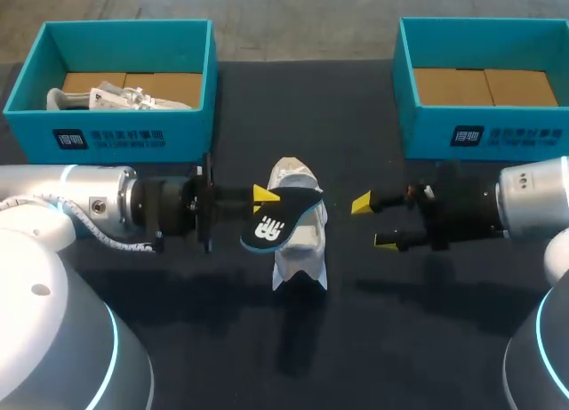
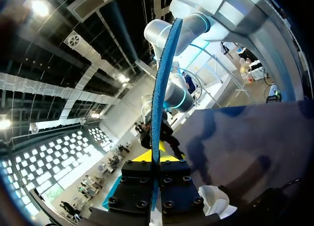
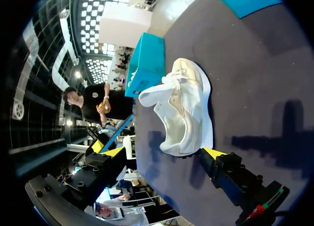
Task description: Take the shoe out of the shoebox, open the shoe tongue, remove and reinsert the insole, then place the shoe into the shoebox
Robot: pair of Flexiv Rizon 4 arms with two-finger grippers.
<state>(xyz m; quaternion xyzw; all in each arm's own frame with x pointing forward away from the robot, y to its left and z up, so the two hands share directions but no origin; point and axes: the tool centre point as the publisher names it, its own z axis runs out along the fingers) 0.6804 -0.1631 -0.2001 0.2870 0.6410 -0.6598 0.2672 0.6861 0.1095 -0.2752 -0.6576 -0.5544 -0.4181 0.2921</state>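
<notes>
Left gripper: the left gripper (image 1: 267, 196) is clenched on one end of the insole (image 1: 277, 221). In the left wrist view the insole (image 2: 162, 88) shows edge-on, pinched between the two pads.
Right gripper: the right gripper (image 1: 373, 221) has its jaws released and holds nothing. It hangs just beside the shoe (image 1: 302, 250), without touching it.
Shoe: it lies on the table (image 1: 427, 339) between the two grippers, outside both boxes, and the insole is over it.
Risk, slipping: the insole is held at one end only, so I judge it can swing or slide out of the pads when it is pushed.
Risk, folding: it looks thin and bendable. If the front end catches the collar or the tongue, it may crumple and not lie flat inside.
Risk, shoe moving: nothing holds the shoe. I think a push from the insole could slide or tip it unless the right gripper steadies it first.
Insole material: dark blue, flat and long, foam-like, with a white mark on one face.
Shoe material: white and soft-looking, with a thicker pale sole. The opening (image 3: 162, 96) looks loose and floppy.
Boxes: the left shoebox (image 1: 116, 130) and the right shoebox (image 1: 498, 125) are stiff teal card with brown floors. The left one contains a pale bundle (image 1: 116, 97) that I cannot identify.
</notes>
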